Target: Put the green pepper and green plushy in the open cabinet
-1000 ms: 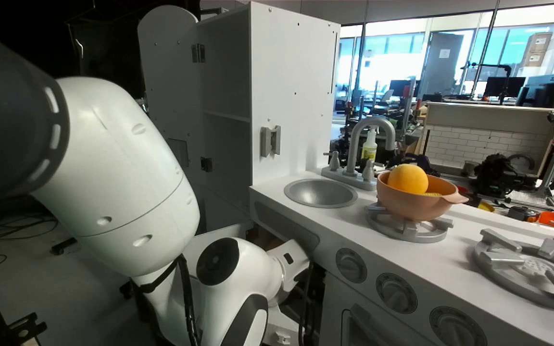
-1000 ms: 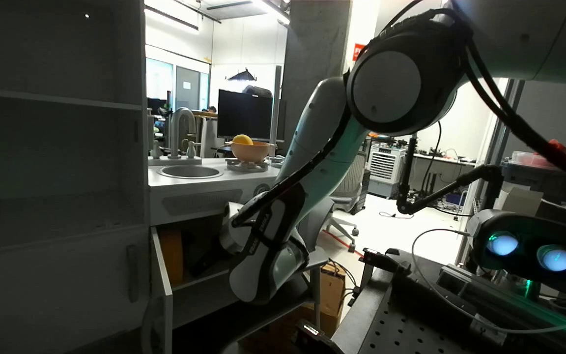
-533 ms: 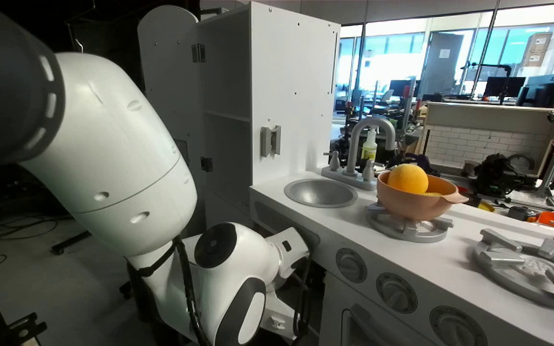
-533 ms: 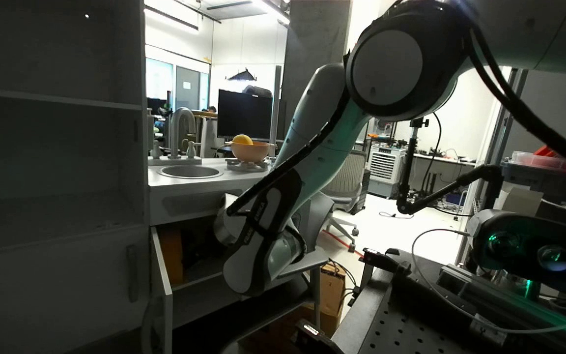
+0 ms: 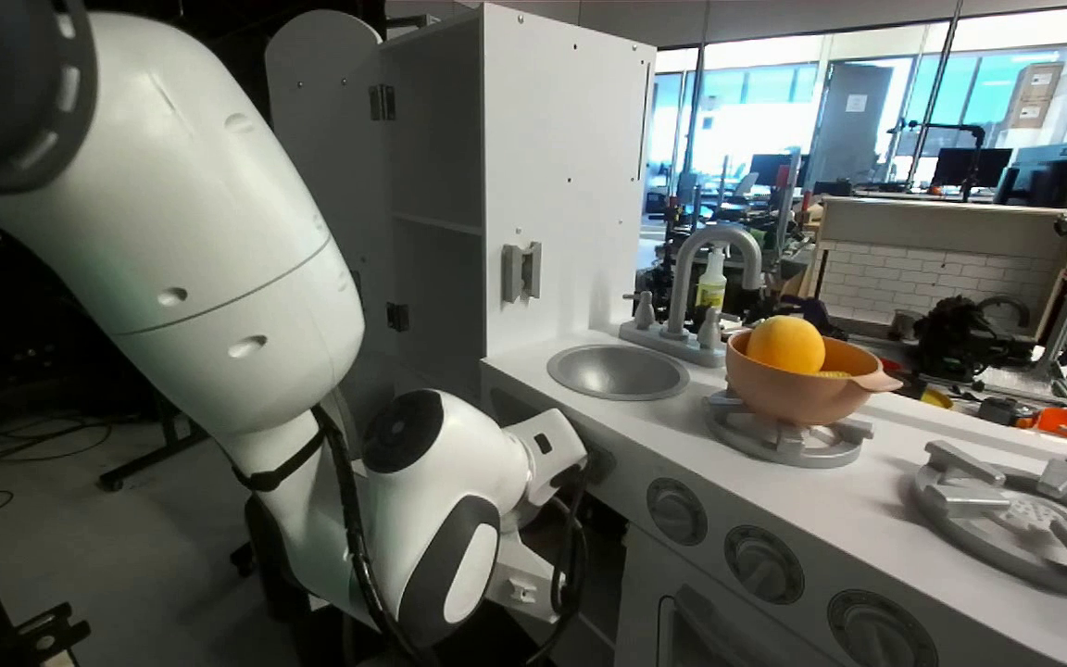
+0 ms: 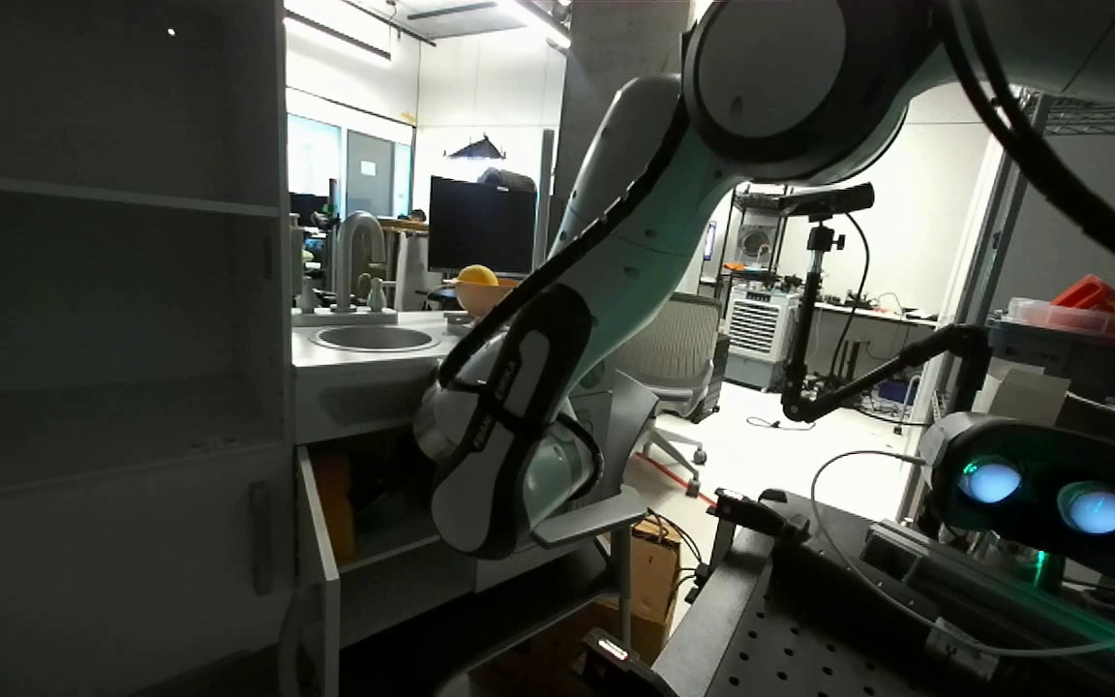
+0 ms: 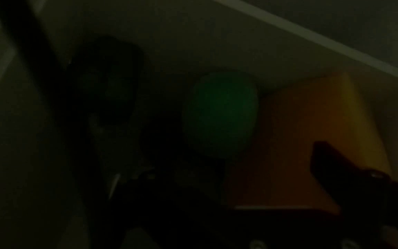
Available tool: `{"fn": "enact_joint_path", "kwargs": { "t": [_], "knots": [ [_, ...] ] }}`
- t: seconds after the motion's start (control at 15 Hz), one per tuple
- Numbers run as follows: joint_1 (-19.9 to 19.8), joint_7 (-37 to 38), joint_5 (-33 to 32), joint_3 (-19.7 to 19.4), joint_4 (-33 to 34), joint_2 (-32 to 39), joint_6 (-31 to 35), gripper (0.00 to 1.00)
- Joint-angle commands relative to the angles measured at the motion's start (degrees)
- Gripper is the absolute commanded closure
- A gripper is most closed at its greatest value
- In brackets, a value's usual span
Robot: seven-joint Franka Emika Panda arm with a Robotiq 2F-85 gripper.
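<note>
In both exterior views your arm (image 5: 302, 343) has lifted toward eleven o'clock, gripper (image 7: 240, 148) wide; green plushy (image 7: 220, 112) and, at its ten o'clock, green pepper (image 7: 111, 81) seem inside the open cabinet (image 7: 185, 31), suggesting completion.

From here I see bright windows (image 5: 760, 102) — a lit ceiling lamp (image 6: 538, 19), a grey pillar (image 6: 617, 39), a pale chair (image 6: 676, 339) on white floor (image 6: 766, 465).

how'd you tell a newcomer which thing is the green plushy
Start at the white toy kitchen, then look into the open cabinet below its sink. In the wrist view, the green plushy is the rounded lump left of the orange block. Its brighter green sets it apart from the nearly black green pepper farther left.
</note>
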Motion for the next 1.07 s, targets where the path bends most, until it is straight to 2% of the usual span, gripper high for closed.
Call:
{"fn": "enact_joint_path", "kwargs": {
  "t": [0.0, 0.2, 0.47, 0.67, 1.0],
  "knots": [
    [2.3, -1.3, 2.7, -1.0, -9.4, -5.6, 11.4, 0.00],
    [3.6, -1.1, 4.1, -1.1, -17.3, -10.6, 10.0, 0.00],
    [5.9, -1.7, 5.1, -2.1, -27.1, -19.3, 2.6, 0.00],
    [8.9, -2.1, 6.4, -4.1, -35.5, -26.7, -2.0, 0.00],
    [15.4, -2.5, 9.9, -8.0, -50.9, -40.4, -5.3, 0.00]
  ]
}}
